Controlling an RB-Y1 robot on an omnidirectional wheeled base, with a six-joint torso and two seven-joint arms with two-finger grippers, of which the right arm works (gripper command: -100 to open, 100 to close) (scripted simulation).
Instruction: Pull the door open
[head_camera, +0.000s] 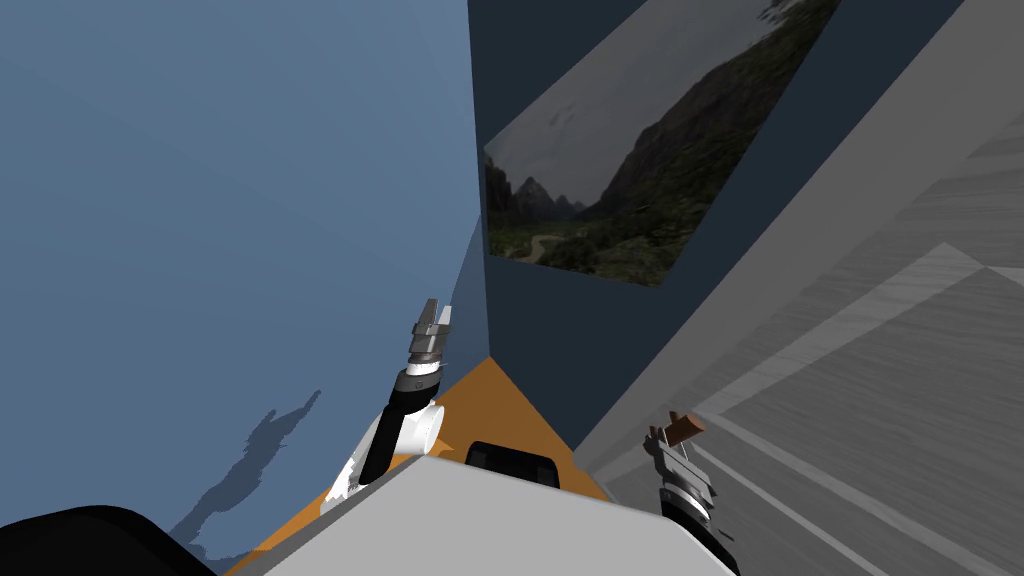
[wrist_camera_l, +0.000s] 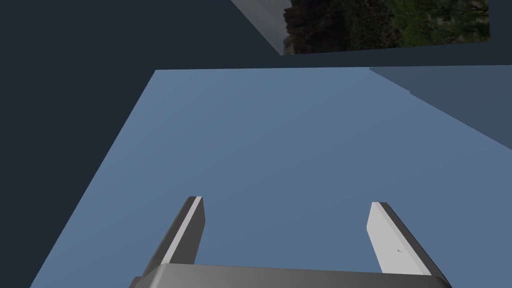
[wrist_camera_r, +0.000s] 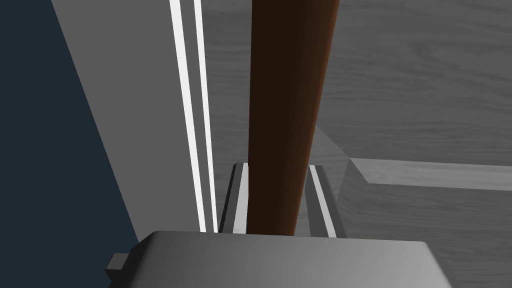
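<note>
Clamping the brown cylindrical handle (wrist_camera_r: 287, 100) of the grey wood-grained door (wrist_camera_r: 425, 75) at right is the right gripper (wrist_camera_r: 278, 166), while the left gripper (wrist_camera_l: 287, 200) gapes wide near the blue wall (head_camera: 200, 200).

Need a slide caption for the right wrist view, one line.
Right gripper shut on the brown door handle, with the grey wood-grain door behind it.

Grey wood-grain door (head_camera: 900, 380), smooth matt brown handle (wrist_camera_r: 285, 115), flat, matt blue wall (head_camera: 200, 200)
</note>
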